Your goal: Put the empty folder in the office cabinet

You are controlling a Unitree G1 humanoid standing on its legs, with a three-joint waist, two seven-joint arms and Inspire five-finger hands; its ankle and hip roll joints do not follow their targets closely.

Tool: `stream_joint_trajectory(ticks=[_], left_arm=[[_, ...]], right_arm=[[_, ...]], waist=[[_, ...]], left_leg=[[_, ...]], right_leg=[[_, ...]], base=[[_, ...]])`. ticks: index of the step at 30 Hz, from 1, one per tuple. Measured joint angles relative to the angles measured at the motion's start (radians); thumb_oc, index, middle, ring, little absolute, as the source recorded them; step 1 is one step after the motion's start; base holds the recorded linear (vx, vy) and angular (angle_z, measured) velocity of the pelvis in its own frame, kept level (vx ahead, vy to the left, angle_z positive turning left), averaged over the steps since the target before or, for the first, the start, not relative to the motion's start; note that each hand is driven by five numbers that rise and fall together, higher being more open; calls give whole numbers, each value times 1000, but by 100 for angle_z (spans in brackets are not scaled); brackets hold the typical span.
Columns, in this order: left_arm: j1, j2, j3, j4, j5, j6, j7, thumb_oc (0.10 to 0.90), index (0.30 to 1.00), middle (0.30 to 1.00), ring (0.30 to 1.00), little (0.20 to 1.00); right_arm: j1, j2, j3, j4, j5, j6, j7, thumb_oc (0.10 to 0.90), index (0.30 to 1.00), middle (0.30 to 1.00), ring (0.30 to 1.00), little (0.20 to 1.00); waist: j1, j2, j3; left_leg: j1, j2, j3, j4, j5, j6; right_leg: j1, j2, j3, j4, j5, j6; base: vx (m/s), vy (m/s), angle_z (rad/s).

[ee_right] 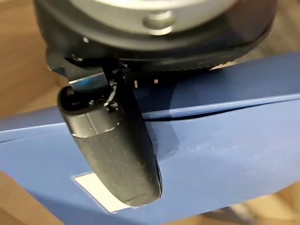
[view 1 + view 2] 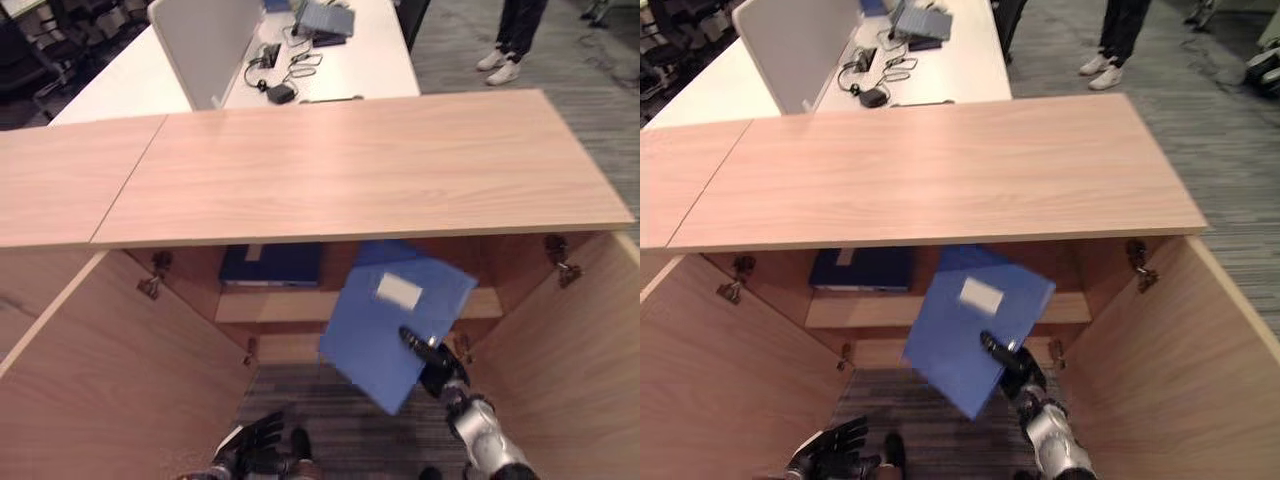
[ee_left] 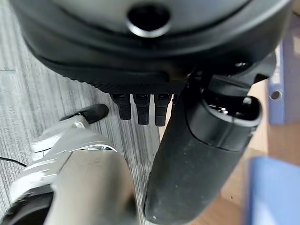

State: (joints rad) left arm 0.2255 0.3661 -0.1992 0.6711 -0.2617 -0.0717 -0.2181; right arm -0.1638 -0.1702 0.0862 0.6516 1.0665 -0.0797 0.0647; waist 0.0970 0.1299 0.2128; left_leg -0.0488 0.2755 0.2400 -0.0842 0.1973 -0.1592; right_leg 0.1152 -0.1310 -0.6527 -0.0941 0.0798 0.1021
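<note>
At the open cabinet (image 2: 560, 330), right hand (image 2: 440, 372) fingers pinching blue folder (image 2: 385, 325).

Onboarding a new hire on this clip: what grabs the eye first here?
The light blue flat folder with a white label, tilted in the open wooden cabinet mouth, pinched by the right hand. Behind it a dark blue binder lies on the upper shelf; the left hand hangs low, fingers relaxed.

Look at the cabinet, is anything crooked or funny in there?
Yes. The blue folder is tilted cornerwise, pinched by the right hand in front of the open cabinet, not yet on a shelf. Another dark blue folder already lies flat inside. The left hand hangs low.
</note>
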Motion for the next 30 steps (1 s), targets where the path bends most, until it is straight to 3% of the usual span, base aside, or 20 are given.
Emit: stream_joint_trajectory(ticks=[7, 11, 14, 17, 19, 21, 30], left_arm=[[-140, -4, -63, 66, -7, -55, 98, 800, 900, 900, 900, 900], [-206, -1, -111, 78, -10, -93, 107, 800, 900, 900, 900, 900], [-223, 4, -118, 70, -9, -105, 117, 800, 900, 900, 900, 900], [-233, 20, -145, 72, -7, -112, 124, 800, 900, 900, 900, 900], [-260, 32, -162, 65, -7, -118, 122, 800, 900, 900, 900, 900], [-274, 54, -176, 65, -6, -119, 121, 800, 900, 900, 900, 900], [-317, 143, -207, 35, -10, -130, 126, 800, 900, 900, 900, 900]], right_arm=[[-379, -26, -229, 195, 218, -193, -118, 400, 300, 300, 300, 300], [-591, -120, -344, 336, 328, -256, -178, 400, 300, 300, 300, 300], [-645, -145, -376, 349, 371, -284, -186, 400, 300, 300, 300, 300], [-719, -182, -376, 403, 405, -284, -196, 400, 300, 300, 300, 300], [-800, -243, -375, 432, 430, -289, -201, 400, 300, 300, 300, 300], [-857, -293, -368, 473, 430, -289, -202, 400, 300, 300, 300, 300], [-1113, -490, -289, 605, 428, -263, -231, 400, 300, 300, 300, 300]], waist=[[44, 45, 134], [63, 85, 211], [79, 87, 228], [92, 87, 231], [97, 103, 243], [104, 101, 256], [130, 99, 257]], left_leg=[[-141, -4, -25, 4, 42, 21], [-194, -26, -32, 4, 52, 34], [-216, -45, -31, 5, 49, 40], [-237, -58, -28, 5, 47, 43], [-273, -67, -32, 5, 50, 47], [-291, -76, -31, 6, 49, 55], [-483, -144, -54, 133, 10, 112]], right_leg=[[-134, -15, -24, 47, 22, -20], [-192, -55, -41, 97, 15, -16], [-213, -73, -44, 98, 14, -11], [-242, -94, -46, 119, 4, 1], [-286, -113, -48, 158, -8, 4], [-317, -136, -46, 196, -23, 8], [-549, -320, -32, 518, -145, 10]], base=[[-56, 9, 10], [20, 18, 15], [39, 13, 8], [58, 16, 4], [70, 12, 7], [66, 19, 9], [71, 12, 18]])
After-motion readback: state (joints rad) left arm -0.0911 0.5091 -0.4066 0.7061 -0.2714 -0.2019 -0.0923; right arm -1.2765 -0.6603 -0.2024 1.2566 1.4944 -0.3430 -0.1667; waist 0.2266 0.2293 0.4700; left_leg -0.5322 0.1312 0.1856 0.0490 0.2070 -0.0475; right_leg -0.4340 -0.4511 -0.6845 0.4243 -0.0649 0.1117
